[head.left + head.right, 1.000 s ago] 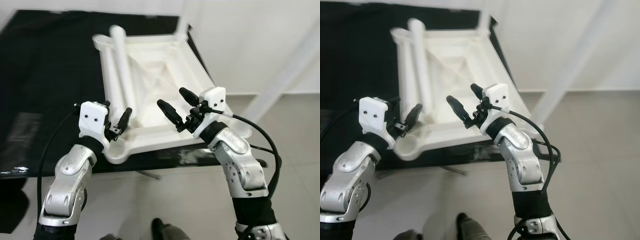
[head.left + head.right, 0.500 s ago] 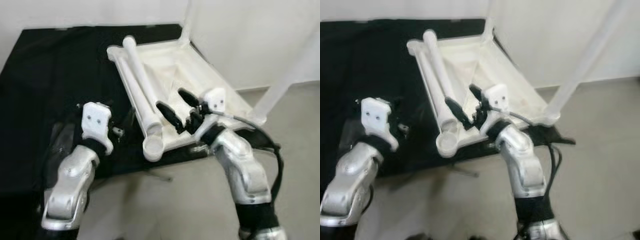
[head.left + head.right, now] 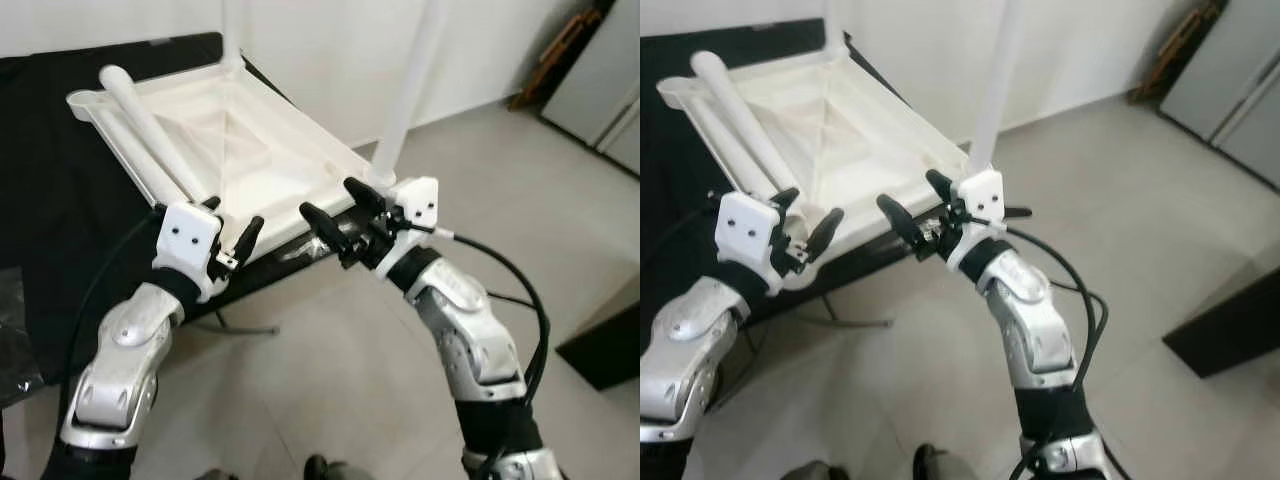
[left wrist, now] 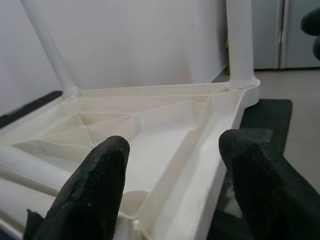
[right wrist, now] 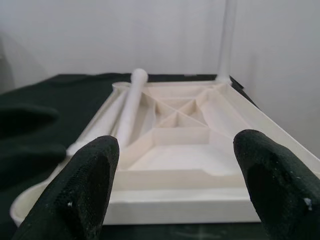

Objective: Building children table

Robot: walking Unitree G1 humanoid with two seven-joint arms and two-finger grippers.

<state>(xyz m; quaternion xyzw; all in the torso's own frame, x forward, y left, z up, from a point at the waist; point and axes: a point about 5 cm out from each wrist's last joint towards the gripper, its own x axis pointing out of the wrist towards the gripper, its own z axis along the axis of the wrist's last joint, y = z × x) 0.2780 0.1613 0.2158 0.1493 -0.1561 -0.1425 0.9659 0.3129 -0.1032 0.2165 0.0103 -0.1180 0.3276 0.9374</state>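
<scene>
While the upturned white plastic tabletop (image 3: 240,150) lies on the black counter (image 3: 60,170), likely light, stiff and slick, both left gripper (image 3: 232,243) and right gripper (image 3: 335,213) hover open-fingered near its ribbed near rim, the soundest hold.

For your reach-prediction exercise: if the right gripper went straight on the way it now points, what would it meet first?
Probably the near edge of the upturned white tabletop, which lies between the open right gripper fingers; depth is uncertain.
</scene>
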